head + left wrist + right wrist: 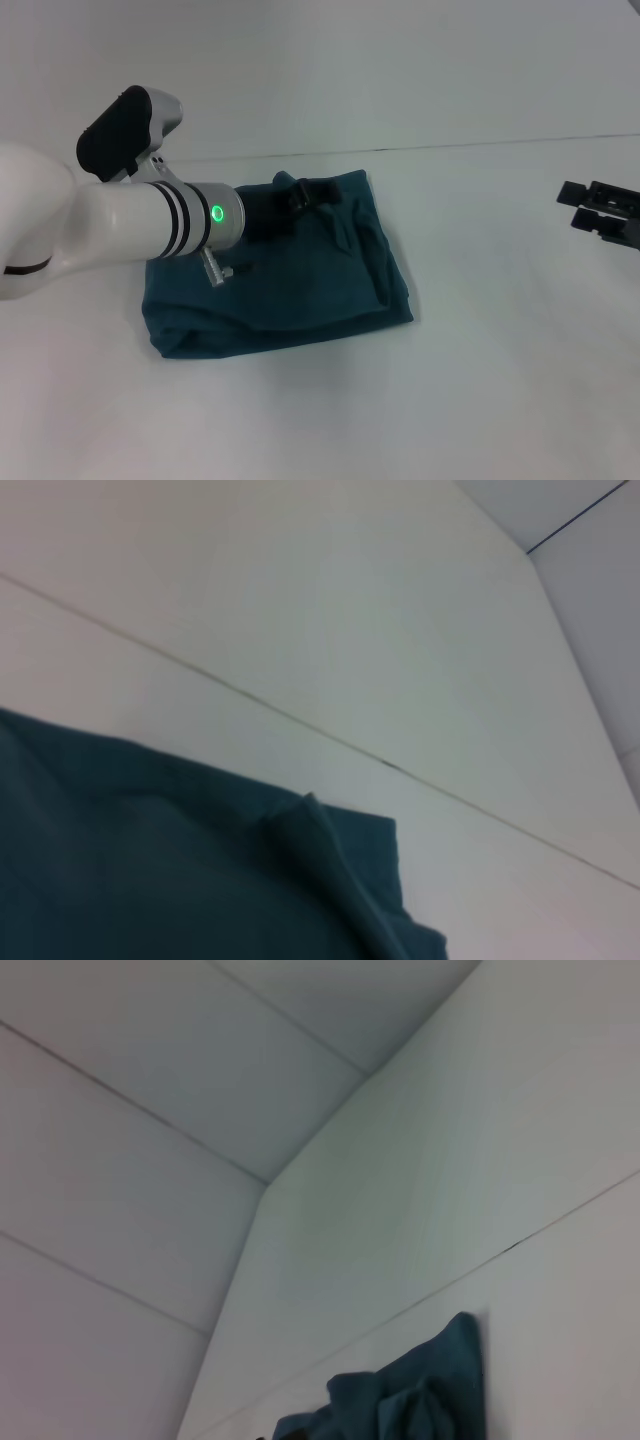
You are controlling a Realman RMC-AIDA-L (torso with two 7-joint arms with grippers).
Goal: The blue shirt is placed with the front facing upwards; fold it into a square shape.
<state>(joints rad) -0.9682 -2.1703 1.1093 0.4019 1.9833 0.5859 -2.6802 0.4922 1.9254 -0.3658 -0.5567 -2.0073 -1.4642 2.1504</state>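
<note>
The blue shirt [300, 290] is soft matt cloth, creased and rumpled, lying on a smooth, matt white table [480, 400]. Over the shirt, the left arm's shell [100, 220] looks like glossy white plastic, with a matt black cap and a shiny metal-looking band.

The left arm [120, 225] reaches in from the left edge of the table, its white forearm low, a green light lit on the wrist ring. The left gripper [310, 192] sits near the far edge, black fingers pointing right and close together. The right gripper [600, 212] hangs at the table's right edge, well apart.
</note>
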